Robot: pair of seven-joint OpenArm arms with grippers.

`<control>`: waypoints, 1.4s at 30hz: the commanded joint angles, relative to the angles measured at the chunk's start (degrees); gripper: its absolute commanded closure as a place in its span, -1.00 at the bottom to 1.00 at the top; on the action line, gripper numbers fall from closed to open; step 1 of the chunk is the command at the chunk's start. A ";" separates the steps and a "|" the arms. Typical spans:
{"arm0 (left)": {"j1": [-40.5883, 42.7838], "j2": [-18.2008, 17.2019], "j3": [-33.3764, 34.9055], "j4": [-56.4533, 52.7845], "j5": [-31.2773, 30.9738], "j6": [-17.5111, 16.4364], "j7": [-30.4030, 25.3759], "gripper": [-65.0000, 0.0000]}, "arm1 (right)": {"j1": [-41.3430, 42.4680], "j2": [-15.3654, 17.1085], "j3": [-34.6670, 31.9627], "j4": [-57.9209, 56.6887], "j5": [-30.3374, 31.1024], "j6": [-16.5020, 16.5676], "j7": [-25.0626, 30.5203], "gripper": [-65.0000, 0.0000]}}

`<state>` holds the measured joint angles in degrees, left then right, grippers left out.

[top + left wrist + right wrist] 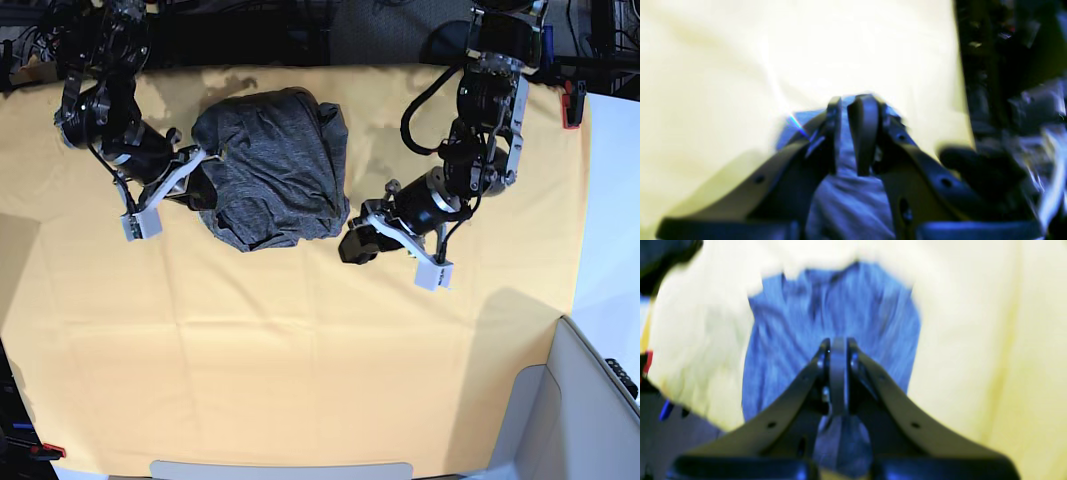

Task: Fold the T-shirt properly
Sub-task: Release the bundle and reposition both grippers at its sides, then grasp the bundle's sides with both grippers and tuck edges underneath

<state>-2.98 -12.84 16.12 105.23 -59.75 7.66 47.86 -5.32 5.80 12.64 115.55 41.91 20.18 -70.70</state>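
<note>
T-shirt bunched between claws; left claw, right claw each raised, shut and empty.

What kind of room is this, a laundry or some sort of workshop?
Most likely a robotics lab or test bench, not a laundry. Two black robot arms work over a table draped in a yellow cloth, handling a single grey T-shirt, and dark equipment and cables crowd the far edge.
</note>
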 commanded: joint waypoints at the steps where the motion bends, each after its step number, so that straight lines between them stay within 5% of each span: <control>1: 1.09 -0.30 0.01 1.98 -0.25 -0.14 0.19 0.79 | 1.67 0.39 0.23 0.89 0.68 0.34 1.03 0.99; 7: 6.72 0.75 0.01 3.30 -0.25 -0.41 12.67 0.79 | 4.05 0.48 3.58 -2.80 0.59 0.34 0.76 1.00; 18: 8.57 7.70 0.01 3.21 -0.08 -0.14 18.56 0.79 | 4.31 -0.92 3.31 -14.67 2.18 0.69 0.67 1.00; 29: 9.62 7.61 0.01 3.03 0.10 -0.14 19.35 0.79 | -0.96 1.01 3.22 -14.23 25.91 0.34 0.06 1.00; 42: 9.36 7.61 0.10 -2.68 0.10 -0.32 19.00 0.79 | -9.67 1.01 3.14 -9.04 28.11 0.43 -1.52 1.00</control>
<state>6.98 -5.41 16.16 101.86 -58.30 7.64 66.85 -14.94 6.48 15.62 105.82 68.77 20.16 -72.73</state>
